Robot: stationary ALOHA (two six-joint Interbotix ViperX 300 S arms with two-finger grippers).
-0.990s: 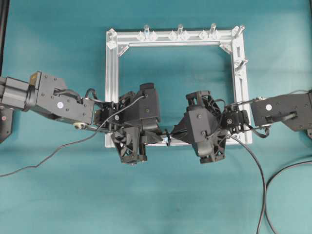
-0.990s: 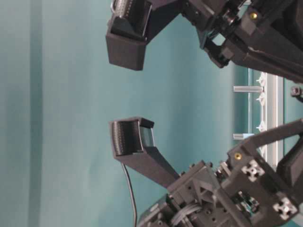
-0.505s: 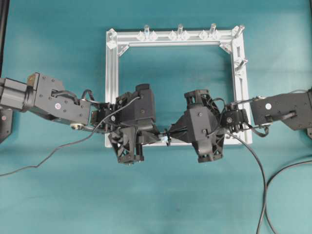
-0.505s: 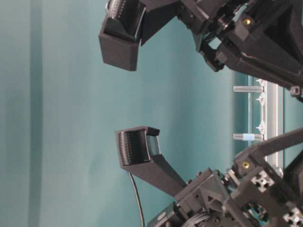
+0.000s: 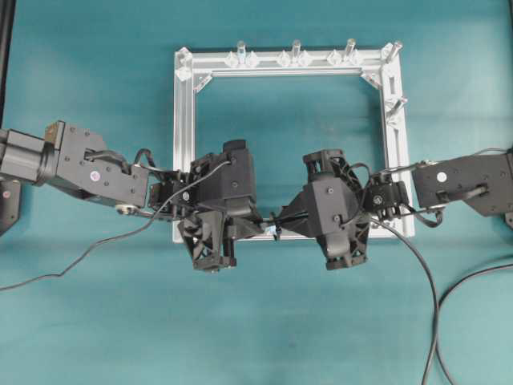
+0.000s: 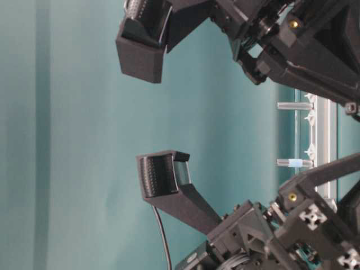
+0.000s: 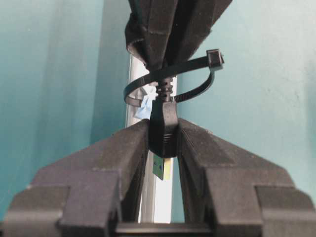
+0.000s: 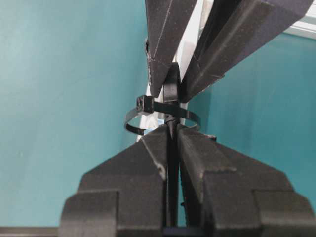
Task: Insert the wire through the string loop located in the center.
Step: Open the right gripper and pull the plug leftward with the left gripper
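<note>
Your thin black wire [image 7: 163,126] ends in a slim black plug with a small metallic tip, and that plug has passed through the black string loop [image 7: 195,79]. The loop is a black tie ring with a pale blue-white bit at its base, standing on the near rail of the square silver aluminium frame [image 5: 183,120], roughly at the rail's middle.

In your left wrist view, the left gripper [image 7: 163,143] is clamped on the plug body, the tip poking out between its black fingers toward the camera. On the loop's other side, your right gripper [image 8: 172,133] is pinched tight on the wire's thin cord, which runs down between its pads. The two grippers face each other nose to nose, the loop encircling the wire just between them.

From overhead, both black arms meet over the frame's near rail on the teal tabletop [image 5: 96,72].
</note>
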